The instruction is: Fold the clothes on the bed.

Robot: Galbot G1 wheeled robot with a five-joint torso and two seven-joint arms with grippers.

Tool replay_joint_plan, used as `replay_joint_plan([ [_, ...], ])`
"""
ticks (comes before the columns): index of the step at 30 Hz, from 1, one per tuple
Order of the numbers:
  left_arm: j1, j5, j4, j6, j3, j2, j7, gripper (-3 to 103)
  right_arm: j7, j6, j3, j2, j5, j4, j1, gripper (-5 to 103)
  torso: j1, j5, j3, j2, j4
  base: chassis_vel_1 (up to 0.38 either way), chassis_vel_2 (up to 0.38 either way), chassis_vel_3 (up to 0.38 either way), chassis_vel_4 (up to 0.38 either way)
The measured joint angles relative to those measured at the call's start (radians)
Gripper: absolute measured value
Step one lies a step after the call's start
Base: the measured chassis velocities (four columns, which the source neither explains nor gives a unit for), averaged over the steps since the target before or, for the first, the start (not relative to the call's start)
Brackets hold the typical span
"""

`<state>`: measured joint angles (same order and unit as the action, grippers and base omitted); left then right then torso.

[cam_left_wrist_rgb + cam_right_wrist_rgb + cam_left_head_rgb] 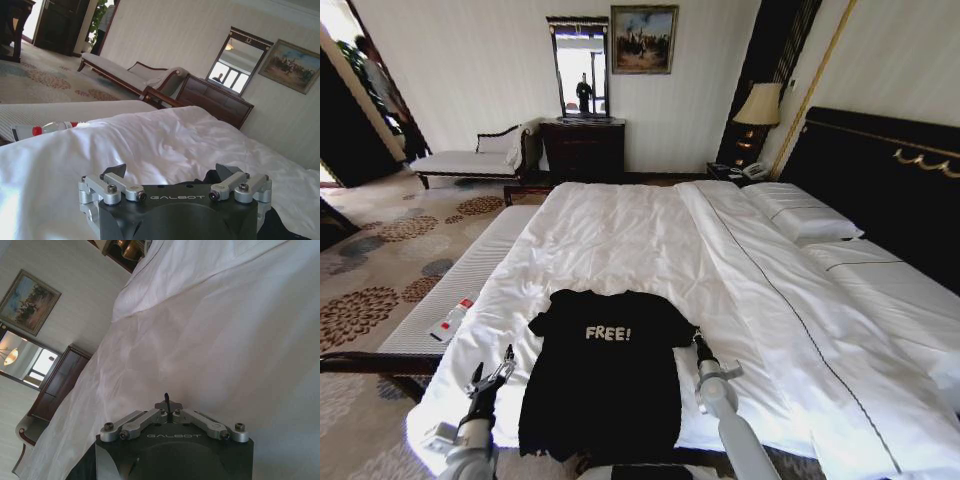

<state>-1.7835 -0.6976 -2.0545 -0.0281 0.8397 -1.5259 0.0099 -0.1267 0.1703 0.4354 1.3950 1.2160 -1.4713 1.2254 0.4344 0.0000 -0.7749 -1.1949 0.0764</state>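
Note:
A black T-shirt with white "FREE!" lettering lies spread flat at the near end of the bed, on the white duvet. My left gripper stands open just off the shirt's left side, above the duvet's edge. In the left wrist view its fingers are spread wide, and a bit of the black shirt shows beside them. My right gripper is at the edge of the shirt's right sleeve. In the right wrist view the right gripper is shut over white duvet; a bit of black fabric seems pinched in it.
A pale padded bench runs along the bed's left side with a red-capped bottle on it. Pillows and a dark headboard lie to the right. A chaise and a dresser stand by the far wall.

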Motion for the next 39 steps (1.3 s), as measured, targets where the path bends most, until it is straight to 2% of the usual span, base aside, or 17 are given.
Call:
replay_joint_plan([
  [5, 0.0, -0.001, -0.001, 0.0, 0.001, 0.002, 0.0, 100, 0.002, 0.008, 0.009, -0.002, -0.021, -0.022, 0.001, 0, 0.0, 0.0, 0.0, 0.0, 0.0, 0.0, 0.0, 0.0, 0.0],
  [16, 0.003, -0.003, -0.001, 0.0, 0.001, 0.008, 0.0, 100, 0.073, 0.031, 0.02, -0.011, -0.094, -0.049, -0.001, 0, 0.0, 0.0, 0.0, 0.0, 0.0, 0.0, 0.0, 0.0, 0.0],
  [25, 0.003, -0.006, 0.007, -0.005, 0.002, 0.009, 0.001, 100, 0.043, 0.037, 0.051, -0.01, -0.115, 0.017, -0.032, 0, 0.0, 0.0, 0.0, 0.0, -0.0002, 0.0, 0.0, 0.0, 0.0],
  [34, 0.022, -0.001, 0.017, -0.004, -0.006, 0.006, -0.001, 100, 0.042, 0.04, 0.04, 0.003, -0.144, 0.005, 0.018, -2, 0.0, -0.0001, 0.0, 0.0, 0.0001, 0.0, 0.0, 0.0, 0.0],
  [39, 0.037, 0.004, 0.016, 0.004, -0.013, 0.005, -0.003, 100, 0.061, 0.052, 0.026, 0.006, -0.176, 0.009, 0.023, 19, 0.0, -0.0001, 0.0, 0.0, 0.0, 0.0, 0.0, 0.0, 0.0],
])
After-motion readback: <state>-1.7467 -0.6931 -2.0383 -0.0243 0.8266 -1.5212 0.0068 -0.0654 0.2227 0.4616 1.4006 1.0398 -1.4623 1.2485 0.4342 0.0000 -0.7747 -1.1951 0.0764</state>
